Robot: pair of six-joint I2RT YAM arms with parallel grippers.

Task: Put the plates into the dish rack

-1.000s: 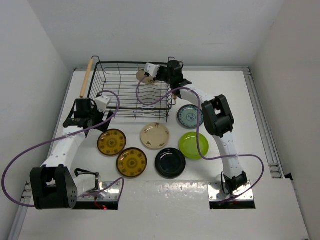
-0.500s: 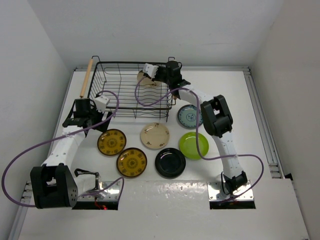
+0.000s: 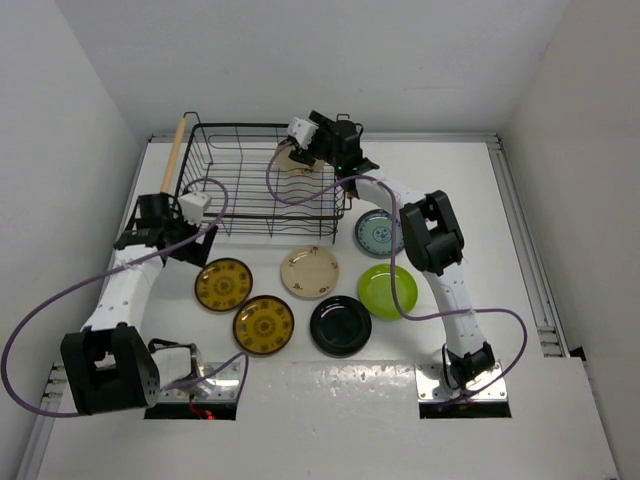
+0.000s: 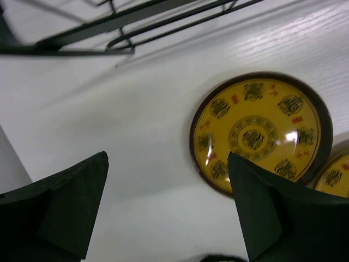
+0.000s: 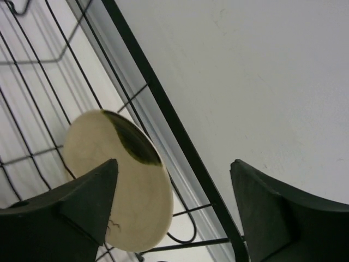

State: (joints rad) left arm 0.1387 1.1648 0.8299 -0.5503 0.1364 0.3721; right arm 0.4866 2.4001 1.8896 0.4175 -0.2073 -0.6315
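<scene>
The black wire dish rack [image 3: 250, 185] stands at the back of the table. A pale tan plate [image 3: 297, 158] stands on edge in its back right corner, seen close up as the tan plate [image 5: 117, 180] in the right wrist view. My right gripper [image 3: 312, 147] hovers open over it, its fingers [image 5: 82, 207] apart from the plate's rim. On the table lie two mustard plates [image 3: 223, 284] [image 3: 263, 324], a cream plate [image 3: 310, 271], a black plate [image 3: 340, 325], a lime green plate [image 3: 388, 290] and a teal plate [image 3: 380, 232]. My left gripper [image 3: 170, 235] is open and holds nothing, just left of the nearer mustard plate [image 4: 262, 131].
The rack's wooden handle [image 3: 175, 150] runs along its left side. The rack's bottom wires [image 4: 82, 33] pass just above my left gripper's view. White walls close in the table at the back and on both sides.
My right gripper has opened and let go of the tan plate, which now stands in the rack. My left gripper has shifted slightly left and back from the mustard plate.
</scene>
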